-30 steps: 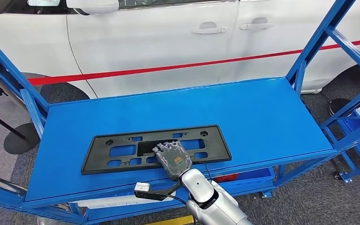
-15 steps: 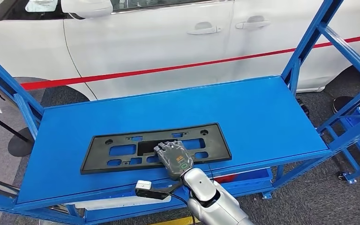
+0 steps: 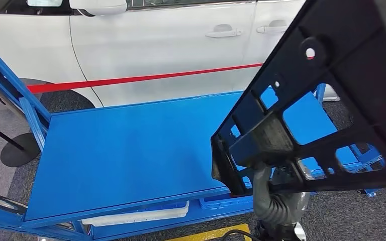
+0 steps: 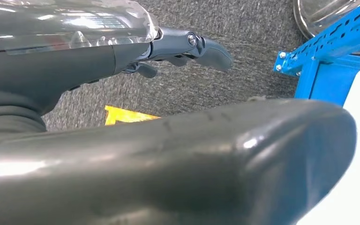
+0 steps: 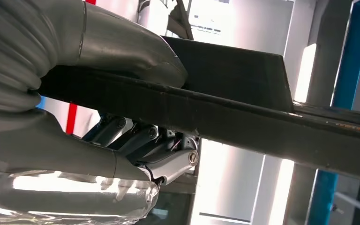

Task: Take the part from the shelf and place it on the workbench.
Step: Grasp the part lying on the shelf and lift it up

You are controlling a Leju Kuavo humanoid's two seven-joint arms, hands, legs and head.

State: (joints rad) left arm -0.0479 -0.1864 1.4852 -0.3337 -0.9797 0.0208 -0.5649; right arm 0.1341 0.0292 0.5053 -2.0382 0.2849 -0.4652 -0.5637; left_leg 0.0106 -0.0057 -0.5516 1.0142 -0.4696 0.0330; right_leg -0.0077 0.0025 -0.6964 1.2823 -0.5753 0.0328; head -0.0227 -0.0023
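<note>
The part [image 3: 326, 105], a black slotted plate, is off the shelf [image 3: 130, 145] and held in the air, tilted steeply and close to the head camera, where it covers the right side of the view. The right hand [image 5: 98, 117] grips it along one edge: in the right wrist view the thumb lies on one face and the dark fingers [image 5: 136, 138] are curled against the other, clamped on the plate. In the head view the ribbed wrist cover rises from below to the plate's lower edge.

The left hand [image 4: 122, 61] hangs beside the body above grey carpet. Its fingers [image 4: 206, 49] hold nothing and are open.

Progress, as judged: the pick is done and the lift is complete. The carry and the placing remain. No table is identifiable in these views, so the robot presumably has to turn or walk to reach it.

Surroundings: a white car [image 3: 171, 45] with a red barrier belt in front stands just behind the shelf. Blue uprights [image 3: 10, 85] frame the shelf on both sides, and a second blue rack [image 4: 323, 51] stands to the right of the shelf. A yellow floor mark [image 3: 206, 233] lies below the shelf front.

Obstructions: the plate is long and blocks much of the head view. Swinging it round near the right-hand upright risks a strike.
</note>
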